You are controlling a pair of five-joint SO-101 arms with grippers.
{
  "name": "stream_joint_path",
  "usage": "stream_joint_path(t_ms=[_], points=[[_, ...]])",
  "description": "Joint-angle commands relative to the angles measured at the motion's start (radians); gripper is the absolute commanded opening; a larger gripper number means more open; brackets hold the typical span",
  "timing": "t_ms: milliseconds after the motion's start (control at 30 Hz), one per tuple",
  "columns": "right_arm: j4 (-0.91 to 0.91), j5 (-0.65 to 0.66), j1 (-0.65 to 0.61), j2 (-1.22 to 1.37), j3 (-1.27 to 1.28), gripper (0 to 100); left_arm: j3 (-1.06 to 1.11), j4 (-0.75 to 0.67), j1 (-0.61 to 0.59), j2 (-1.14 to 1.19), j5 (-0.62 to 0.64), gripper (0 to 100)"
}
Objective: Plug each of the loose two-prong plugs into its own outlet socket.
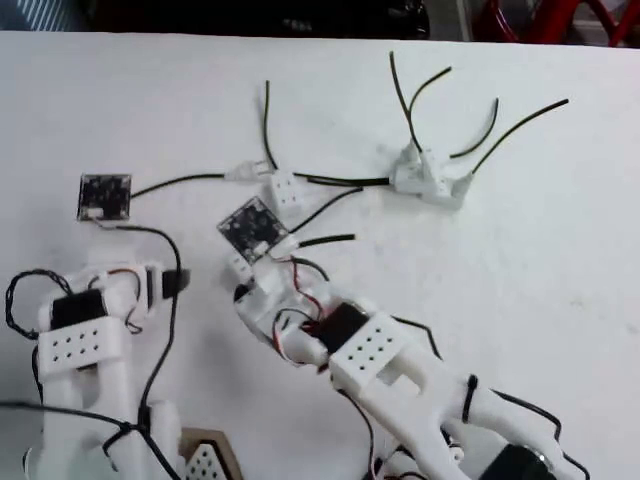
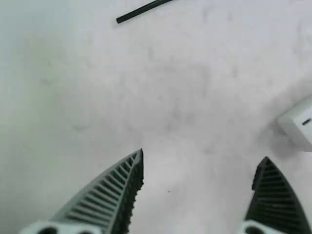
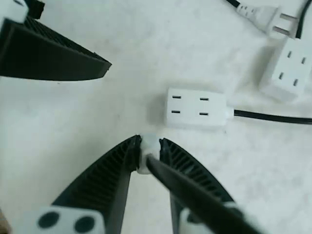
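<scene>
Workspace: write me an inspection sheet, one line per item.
Surface: white table, no spills seen.
Job's things: plug held in the right pincer, near an outlet socket; loose plug and second outlet block farther off.
Wrist cameras: two speckled square boards.
Grippers: right pincer shut on the plug; left pincer open above the table.
Cables: black cords spread over the far side.
Surroundings: red object beyond the far edge.
</scene>
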Motion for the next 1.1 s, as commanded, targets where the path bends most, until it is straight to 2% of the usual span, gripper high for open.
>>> stream_joint_path(t_ms=[0,300,500,867,1067], points=[[-0.039,-0.002,-0.008,0.084,-0.126,1.7,0.068,-0.117,-0.064,-0.033,0.009,34],[-0.111,0.123,0.039,0.343,-0.278,1.7,0.071,-0.117,-0.077,-0.033,0.011,34],[-0.171,0.126,0.087,0.39,-0.278,1.7,0.071,-0.117,-0.077,-0.033,0.011,34],[-0.176,0.12,0.082,0.401,-0.272,1.7,0.071,-0.115,-0.077,-0.033,0.008,34],[-0.177,0.121,0.082,0.504,-0.295,1.7,0.072,-0.115,-0.077,-0.033,0.008,34]])
